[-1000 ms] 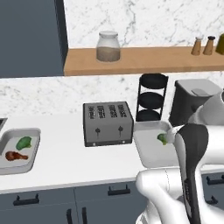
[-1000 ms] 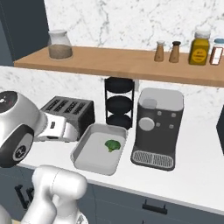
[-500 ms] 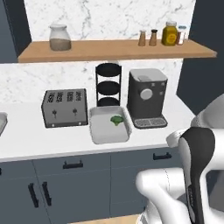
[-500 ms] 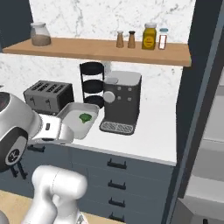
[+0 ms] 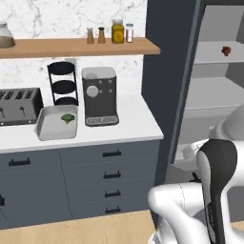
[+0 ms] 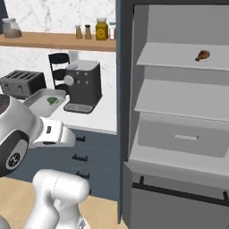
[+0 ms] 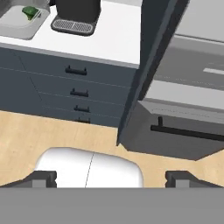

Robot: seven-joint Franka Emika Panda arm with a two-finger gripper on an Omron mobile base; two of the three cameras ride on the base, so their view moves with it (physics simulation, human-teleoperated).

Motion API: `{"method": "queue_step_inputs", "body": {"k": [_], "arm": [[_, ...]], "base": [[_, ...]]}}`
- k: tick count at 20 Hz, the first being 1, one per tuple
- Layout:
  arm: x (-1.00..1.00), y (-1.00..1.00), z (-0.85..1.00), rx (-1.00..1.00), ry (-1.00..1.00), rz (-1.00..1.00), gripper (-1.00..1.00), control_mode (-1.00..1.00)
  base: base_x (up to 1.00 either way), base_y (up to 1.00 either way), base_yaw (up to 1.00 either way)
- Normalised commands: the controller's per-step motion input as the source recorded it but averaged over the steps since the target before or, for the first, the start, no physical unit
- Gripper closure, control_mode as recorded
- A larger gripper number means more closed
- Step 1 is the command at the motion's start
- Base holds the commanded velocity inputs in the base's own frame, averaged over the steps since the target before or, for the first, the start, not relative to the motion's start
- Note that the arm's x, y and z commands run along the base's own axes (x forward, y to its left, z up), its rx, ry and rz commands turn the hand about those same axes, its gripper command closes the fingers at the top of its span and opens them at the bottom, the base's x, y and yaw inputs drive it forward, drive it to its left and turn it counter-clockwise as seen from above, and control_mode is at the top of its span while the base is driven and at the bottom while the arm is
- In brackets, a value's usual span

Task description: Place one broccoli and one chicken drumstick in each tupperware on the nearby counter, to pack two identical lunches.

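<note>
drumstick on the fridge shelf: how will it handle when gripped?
The chicken drumstick tapers from a plump end to a thin bone, so it may pivot if gripped off-centre. Its rounded body probably rolls when nudged on the flat shelf. It looks small, so likely light for the open gripper.

A glossy white arm of rounded segments with black joint bands and dark fingers.

Both base cams sit behind the arm looking forward and a bit down. The left one has the counter across the left half of the frame and the open cabinet at right; the right one matches that, cabinet filling about the right half. They share the coffee machine and tupperware. Hand cam looks down at the drawers and wood floor, counter along the upper left.
</note>
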Motion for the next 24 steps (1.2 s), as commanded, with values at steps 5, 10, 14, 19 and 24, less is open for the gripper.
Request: {"method": "queue_step_inputs", "body": {"k": [5, 10, 14, 19, 24], "arm": [[0.0, 0.0, 0.0, 0.0, 0.0, 0.0, -1.0, 1.0], [0.0, 0.0, 0.0, 0.0, 0.0, 0.0, -1.0, 1.0], [0.0, 0.0, 0.0, 0.0, 0.0, 0.0, -1.0, 1.0], [0.0, 0.0, 0.0, 0.0, 0.0, 0.0, -1.0, 1.0], [0.0, 0.0, 0.0, 0.0, 0.0, 0.0, -1.0, 1.0]], "base": [[0.02, -0.99, -0.02], [0.11, -0.87, 0.0], [0.13, -0.51, 0.0], [0.33, -0.11, 0.0], [0.42, -0.11, 0.0]]}}
